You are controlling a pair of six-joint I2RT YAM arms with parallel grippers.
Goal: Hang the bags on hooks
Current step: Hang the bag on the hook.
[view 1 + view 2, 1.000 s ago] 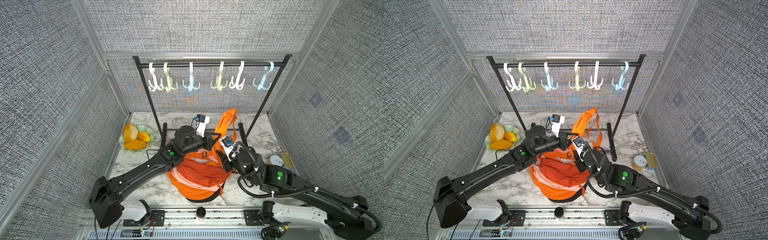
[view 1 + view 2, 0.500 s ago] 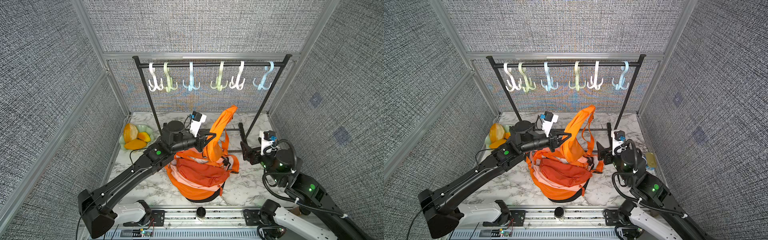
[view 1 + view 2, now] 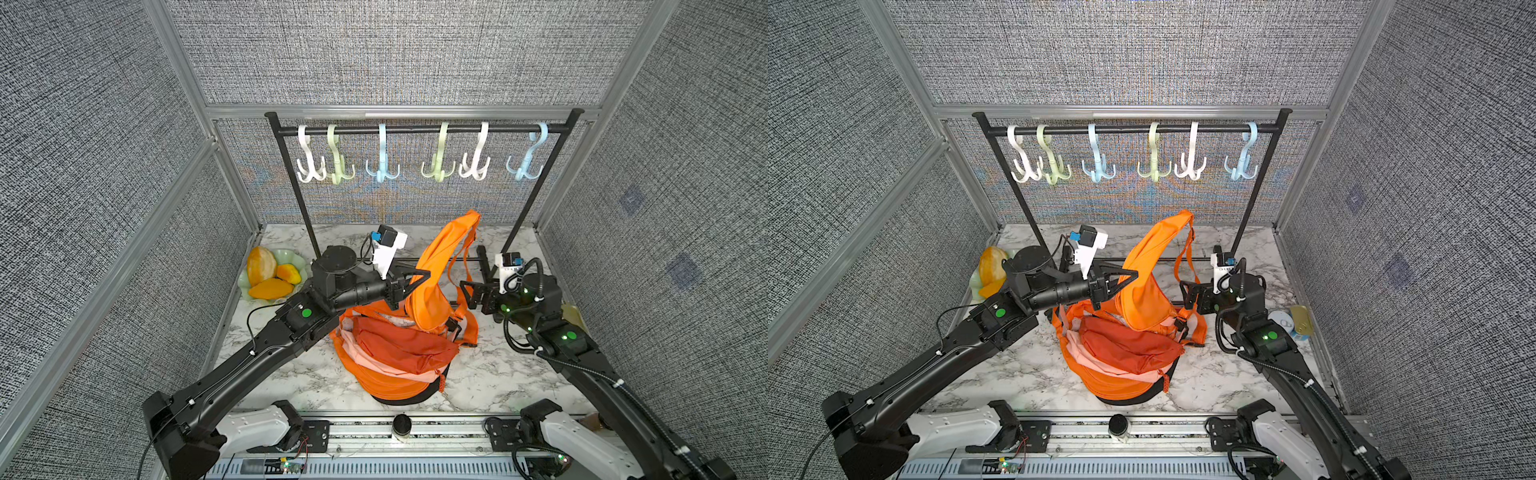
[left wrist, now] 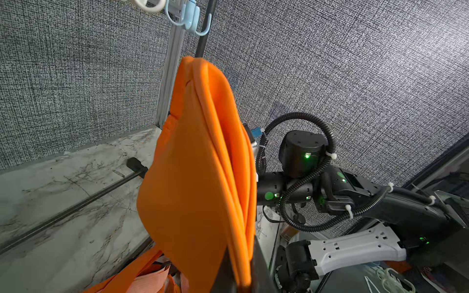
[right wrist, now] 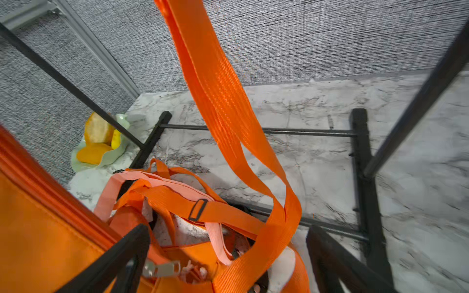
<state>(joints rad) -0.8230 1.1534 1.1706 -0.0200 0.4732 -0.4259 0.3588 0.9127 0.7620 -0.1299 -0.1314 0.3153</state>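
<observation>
Extends left arm (image 3: 266,349) from the near-left base diagonally toward the centre, with the forearm roughly level and pointing right. Carries the white wrist camera on top of the left wrist. Clamps left gripper (image 3: 419,276) on the padded strap of the bag (image 3: 395,345), with the jaws closed tight on the fabric. Bends right arm (image 3: 582,345) up from the near-right base, with the wrist turned to point left. Presents right gripper (image 3: 467,295) with the jaws spread wide, facing the left gripper, near it but apart. Shows green status lights on both arms.
</observation>
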